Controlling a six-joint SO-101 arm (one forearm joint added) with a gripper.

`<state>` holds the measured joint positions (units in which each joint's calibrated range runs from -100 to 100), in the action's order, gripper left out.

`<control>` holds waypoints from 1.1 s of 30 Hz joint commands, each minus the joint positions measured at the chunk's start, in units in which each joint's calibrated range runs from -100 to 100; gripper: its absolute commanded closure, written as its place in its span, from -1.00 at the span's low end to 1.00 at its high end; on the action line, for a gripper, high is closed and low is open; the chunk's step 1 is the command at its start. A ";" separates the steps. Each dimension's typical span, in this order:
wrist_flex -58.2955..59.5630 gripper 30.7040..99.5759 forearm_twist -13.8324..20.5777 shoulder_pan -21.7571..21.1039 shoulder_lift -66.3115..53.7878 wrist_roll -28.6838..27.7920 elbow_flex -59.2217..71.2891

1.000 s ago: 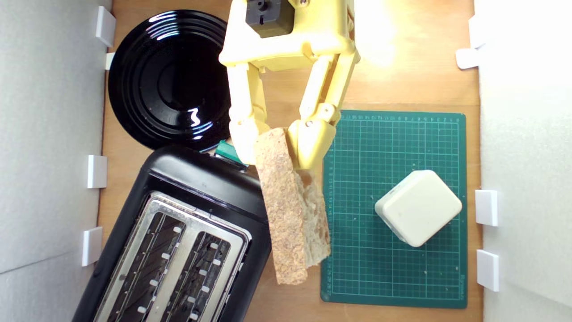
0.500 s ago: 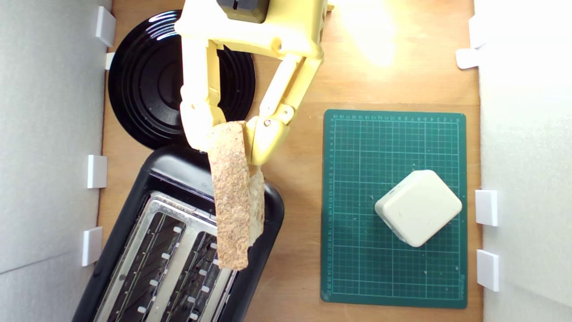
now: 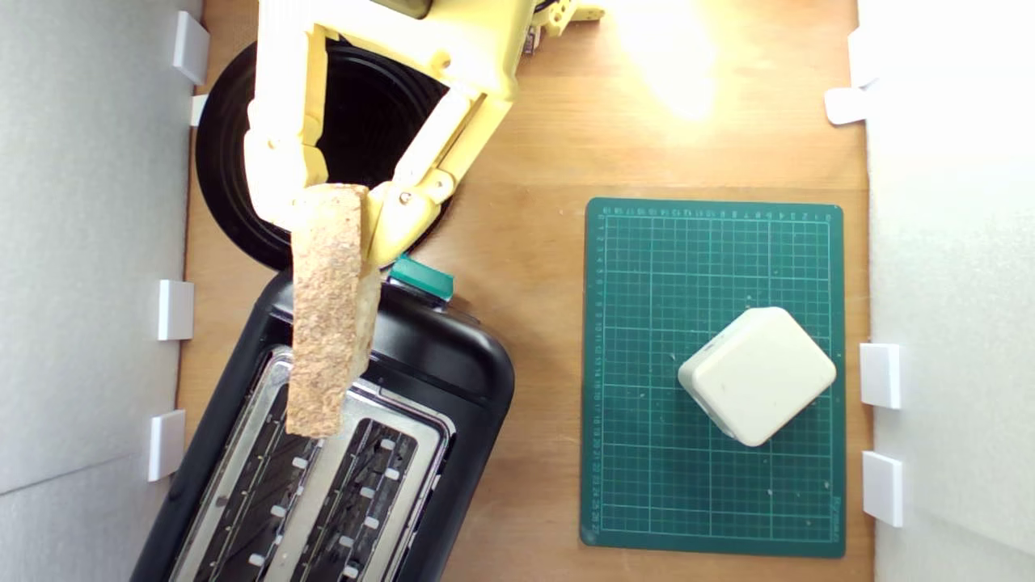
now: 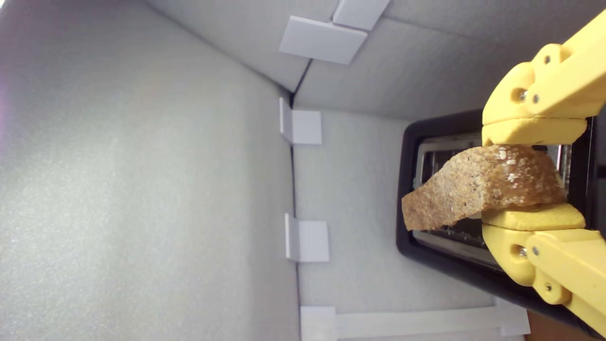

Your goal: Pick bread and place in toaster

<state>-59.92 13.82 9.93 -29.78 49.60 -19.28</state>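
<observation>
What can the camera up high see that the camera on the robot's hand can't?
Only the exterior view shows the black plate, the green cutting mat, the cream-white block, the teal lever knob and the wooden tabletop.

Only the wrist view shows the grey foam walls meeting in a corner, and the bread's crust seen from the side.

Both show the yellow gripper shut on the bread, held above the toaster and its slots.

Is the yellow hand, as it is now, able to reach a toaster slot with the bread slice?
Probably yes: the yellow hand holds the crusty bread slice above the black two-slot toaster, whose slots look unblocked, though the slice is not lined up.
</observation>
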 commanded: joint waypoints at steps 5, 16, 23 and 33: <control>0.10 0.09 3.50 0.71 1.66 -0.19 -3.46; 3.43 0.09 7.13 0.71 4.90 -1.81 -3.28; 5.99 0.09 7.13 2.48 6.90 -2.86 -3.10; 9.83 0.09 7.13 2.56 9.73 -4.22 -3.01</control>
<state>-53.05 20.30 11.95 -20.45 45.87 -19.28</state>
